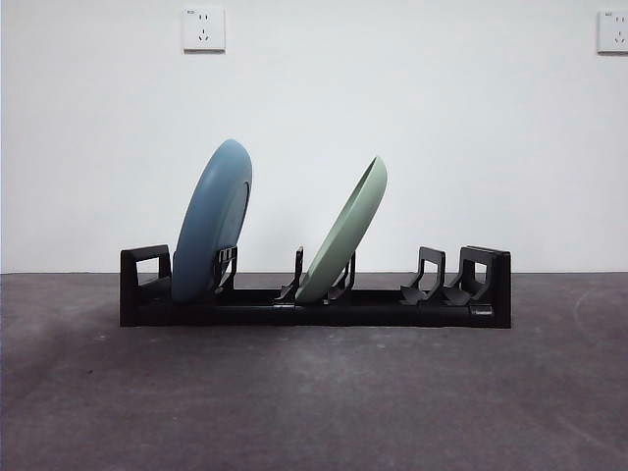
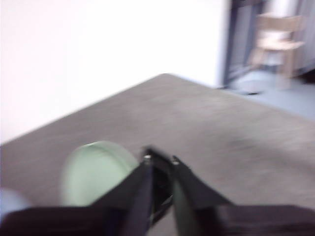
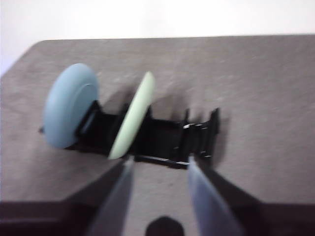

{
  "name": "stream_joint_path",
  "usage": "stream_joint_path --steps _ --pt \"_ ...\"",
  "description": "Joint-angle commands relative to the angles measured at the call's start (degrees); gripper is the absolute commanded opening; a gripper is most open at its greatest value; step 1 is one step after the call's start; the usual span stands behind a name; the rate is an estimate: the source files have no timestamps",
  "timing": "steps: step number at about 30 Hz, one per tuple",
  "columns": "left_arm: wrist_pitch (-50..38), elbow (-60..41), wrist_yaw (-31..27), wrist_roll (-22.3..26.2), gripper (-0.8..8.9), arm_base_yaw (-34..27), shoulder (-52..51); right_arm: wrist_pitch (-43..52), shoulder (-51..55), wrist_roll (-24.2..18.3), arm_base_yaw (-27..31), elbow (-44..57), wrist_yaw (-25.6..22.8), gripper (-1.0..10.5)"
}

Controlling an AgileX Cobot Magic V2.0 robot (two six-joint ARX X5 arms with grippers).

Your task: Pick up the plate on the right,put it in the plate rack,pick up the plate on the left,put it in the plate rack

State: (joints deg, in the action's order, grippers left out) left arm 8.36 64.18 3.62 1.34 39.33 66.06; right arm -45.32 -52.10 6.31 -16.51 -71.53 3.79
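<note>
Both plates stand in the plate rack [image 1: 314, 306]: the blue plate [image 1: 213, 221] near one end, the green plate [image 1: 345, 231] in the middle, each leaning on a divider. By the look of it, only pulling away cleanly remains. The right gripper [image 3: 158, 169] hangs partly open well back from the rack, holding nothing; the left gripper [image 2: 160, 164] is nearly closed and empty, so both should lift without brushing a rim. The table [image 1: 314, 402] is dull grey and bare beneath a white wall [image 1: 392, 98] with sockets.

Black plate rack [image 1: 314, 304] on grey table [image 1: 314, 402], blue plate [image 1: 211, 224] and green plate [image 1: 343, 234] leaning in slots
</note>
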Motion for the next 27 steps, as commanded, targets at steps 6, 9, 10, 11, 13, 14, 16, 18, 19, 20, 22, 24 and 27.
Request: stream_joint_path --steps 6,9,10,11,13,14,16,18,19,20,22,24,27 --pt "13.92 -2.51 -12.52 4.61 -0.08 -6.67 -14.88 7.5 8.28 -0.74 -0.11 8.55 -6.03 -0.1" --pt "13.75 -7.13 -12.55 4.42 -0.08 -9.14 -20.28 11.56 13.25 -0.09 -0.11 16.33 -8.87 -0.1" --pt "13.81 -8.92 -12.55 4.26 -0.08 -9.66 -21.99 12.46 14.8 0.28 -0.11 18.82 -9.4 -0.1" --pt "13.81 -10.86 -12.55 4.22 -0.08 -10.08 -23.58 13.29 16.31 1.05 -0.11 21.29 -10.05 -0.1" --pt "13.79 -15.61 -12.63 3.04 -0.08 -10.56 -27.65 14.1 19.76 3.26 -0.11 26.47 -10.16 -0.1" --pt "13.75 -17.9 -12.63 2.58 -0.08 -10.58 -29.9 14.03 21.18 4.07 -0.11 28.7 -10.16 -0.1" --pt "13.64 -21.44 -12.59 1.73 -0.08 -10.54 -33.64 13.07 22.95 5.53 -0.11 31.1 -10.19 -0.1" --pt "15.15 -23.04 -12.55 0.35 -0.08 -10.54 -36.22 11.28 23.1 7.63 -0.11 31.67 -10.23 0.0" --pt "16.98 -22.93 -12.5 -1.03 -0.07 -10.54 -36.74 11.15 22.93 8.61 -0.11 31.67 -10.32 0.0" --pt "18.93 -22.77 -12.5 -2.29 -0.04 -10.54 -37.11 11.23 22.45 9.94 -0.11 31.65 -10.27 0.0" --pt "21.38 -22.77 -12.52 -2.45 -0.04 -10.54 -37.18 11.32 21.97 14.01 -0.11 31.65 -10.27 0.0" --pt "23.61 -22.77 -12.55 -2.45 -0.03 -10.56 -36.96 11.63 21.31 17.29 -0.11 31.61 -10.1 0.0" --pt "26.86 -22.77 -12.5 -2.43 -0.04 -10.54 -35.69 10.99 20.61 17.2 -0.09 31.63 -10.32 0.0"
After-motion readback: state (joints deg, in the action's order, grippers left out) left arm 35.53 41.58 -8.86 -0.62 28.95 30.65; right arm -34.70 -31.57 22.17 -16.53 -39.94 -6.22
